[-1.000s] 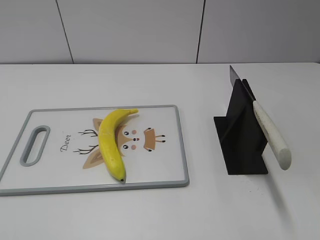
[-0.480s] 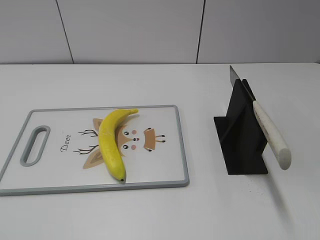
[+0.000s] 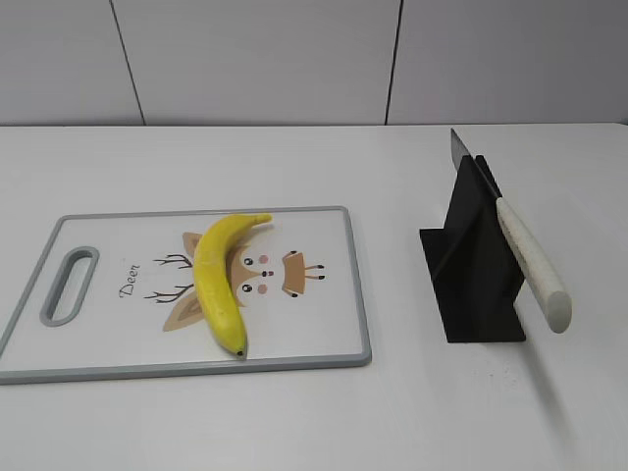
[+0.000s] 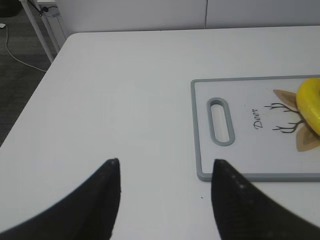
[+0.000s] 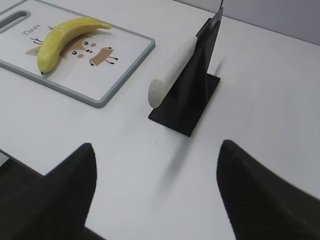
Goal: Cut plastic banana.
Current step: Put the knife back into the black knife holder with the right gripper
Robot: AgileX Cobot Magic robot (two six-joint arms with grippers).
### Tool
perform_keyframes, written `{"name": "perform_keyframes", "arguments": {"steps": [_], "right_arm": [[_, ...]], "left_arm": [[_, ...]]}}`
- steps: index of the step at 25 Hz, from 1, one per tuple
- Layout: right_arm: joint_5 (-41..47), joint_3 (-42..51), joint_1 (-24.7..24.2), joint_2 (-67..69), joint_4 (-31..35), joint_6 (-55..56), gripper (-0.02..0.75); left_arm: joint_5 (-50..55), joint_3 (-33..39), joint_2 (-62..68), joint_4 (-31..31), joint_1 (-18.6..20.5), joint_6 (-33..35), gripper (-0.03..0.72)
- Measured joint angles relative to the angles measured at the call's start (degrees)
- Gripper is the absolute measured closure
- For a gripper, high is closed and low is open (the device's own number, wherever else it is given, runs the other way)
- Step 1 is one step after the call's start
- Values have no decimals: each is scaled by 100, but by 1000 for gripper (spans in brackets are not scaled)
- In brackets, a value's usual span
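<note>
So the plastic banana [image 3: 218, 281] is lying flat on a white cutting board [image 3: 324, 324] with a grey rim, whole, not cut anywhere. It curves across the little cartoon deer [image 3: 257, 275] printed in the middle of the board, stem pointing to the far right and the dark tip toward the near edge. The board has a grey-lined handle slot [image 3: 69, 285] at its left end, with the word "Deer" printed next to it. Board sits on the left half of the white desk [image 3: 412, 412].

Well to the right of the board there's a black knife stand [image 3: 476, 265], and a knife [image 3: 520, 255] with a whitish handle is parked in it at a slant, blade tip poking up at the far side and handle sticking out toward the near right. Nothing is touching it.

Neither arm shows up in the exterior shot. In the left wrist view the left claw [image 4: 165, 200] is spread wide with nothing between its fingers, hovering over bare desk just left of the board's handle end. Right claw [image 5: 157, 190] is also wide open and empty, up above the desk on the near side of the knife stand, with the banana and board off to its far left.
</note>
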Motion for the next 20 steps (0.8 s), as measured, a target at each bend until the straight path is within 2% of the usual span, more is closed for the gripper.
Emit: {"name": "perform_keyframes", "arguments": {"steps": [10, 13, 20], "right_arm": [[11, 0, -79, 0, 23, 0, 183], [11, 0, -453, 0, 23, 0, 186], [11, 0, -1751, 0, 28, 0, 187]], "left_arm": [[0, 0, 0, -10, 0, 0, 138], [0, 0, 0, -10, 0, 0, 142], [0, 0, 0, -10, 0, 0, 176]]}}
